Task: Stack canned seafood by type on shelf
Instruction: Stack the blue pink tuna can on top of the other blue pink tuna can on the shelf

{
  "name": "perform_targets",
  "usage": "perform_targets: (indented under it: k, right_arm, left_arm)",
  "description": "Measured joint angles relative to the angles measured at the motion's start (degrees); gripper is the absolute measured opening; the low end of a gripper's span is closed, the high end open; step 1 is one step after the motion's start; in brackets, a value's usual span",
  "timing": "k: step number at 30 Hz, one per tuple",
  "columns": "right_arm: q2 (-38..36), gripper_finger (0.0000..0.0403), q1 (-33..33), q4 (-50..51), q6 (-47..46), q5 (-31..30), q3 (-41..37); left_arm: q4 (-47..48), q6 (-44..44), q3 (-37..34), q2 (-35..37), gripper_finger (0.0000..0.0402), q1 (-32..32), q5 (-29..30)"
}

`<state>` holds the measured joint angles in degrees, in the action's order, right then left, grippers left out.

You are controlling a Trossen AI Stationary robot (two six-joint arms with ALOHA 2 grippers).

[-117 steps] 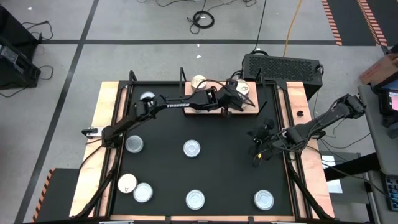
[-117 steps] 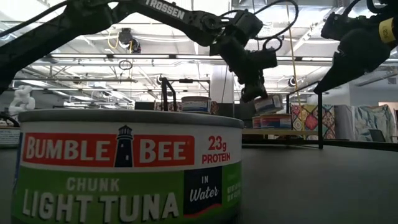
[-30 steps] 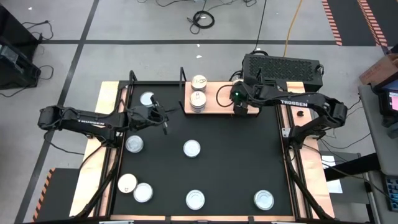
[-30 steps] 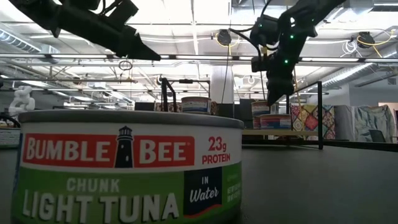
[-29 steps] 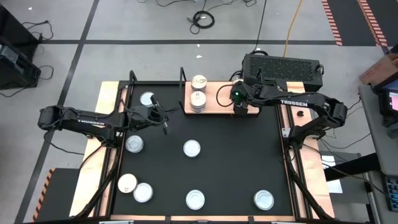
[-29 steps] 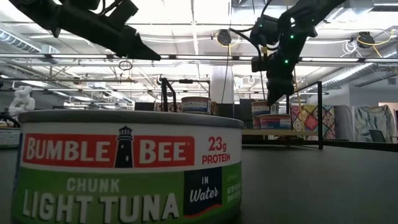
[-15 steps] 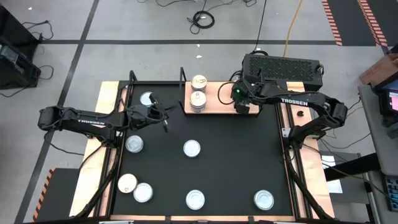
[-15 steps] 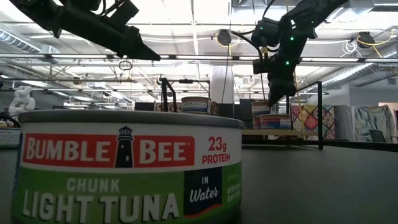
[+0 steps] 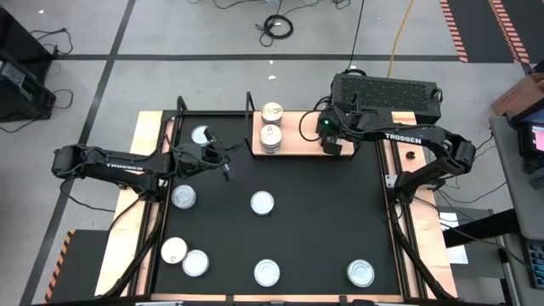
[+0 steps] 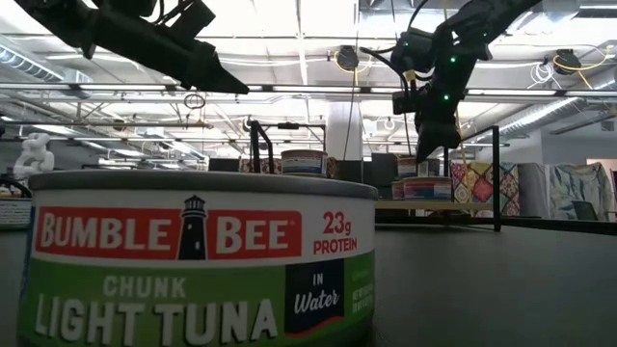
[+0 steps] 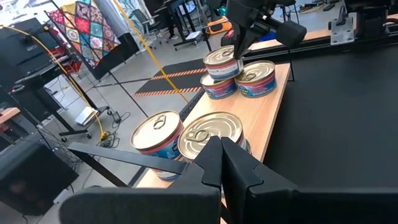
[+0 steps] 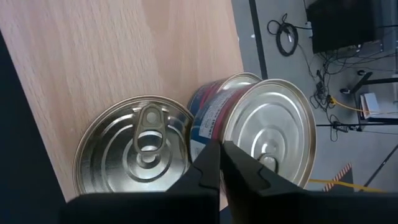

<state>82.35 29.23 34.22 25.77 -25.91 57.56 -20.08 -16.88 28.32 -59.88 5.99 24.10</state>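
Observation:
The shelf point(image 9: 299, 129) is a light-wood board at the mat's far edge. On its left part stand two short stacks of tins point(image 9: 269, 138). On its right part, the left wrist view shows a tin point(image 11: 222, 62) stacked on another, beside a single tin point(image 11: 256, 78). My right gripper point(image 9: 331, 143) is shut and hovers just above that pair point(image 12: 267, 127), next to the tabbed tin point(image 12: 140, 152). My left gripper point(image 9: 223, 163) is shut and hangs in the air over the mat's left part.
Several loose tins lie on the black mat: one far left point(image 9: 201, 134), one left point(image 9: 183, 197), one central point(image 9: 262, 202), and several along the near edge point(image 9: 267, 272). A tuna tin point(image 10: 193, 260) fills the low view. Black posts point(image 9: 249, 102) stand at the shelf's edges.
My right gripper has barely moved above the right-hand tins, staying shut. The tins have not moved.

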Motion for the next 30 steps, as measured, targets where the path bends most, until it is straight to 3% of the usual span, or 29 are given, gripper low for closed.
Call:
perform_targets:
  k: [30]
  right_arm:
    - [1.1,0.0000,3.6,-6.2,2.4,1.2,-0.1]
  left_arm:
    - [0.0,-0.4,0.0,0.0,0.0000,0.0,0.0]
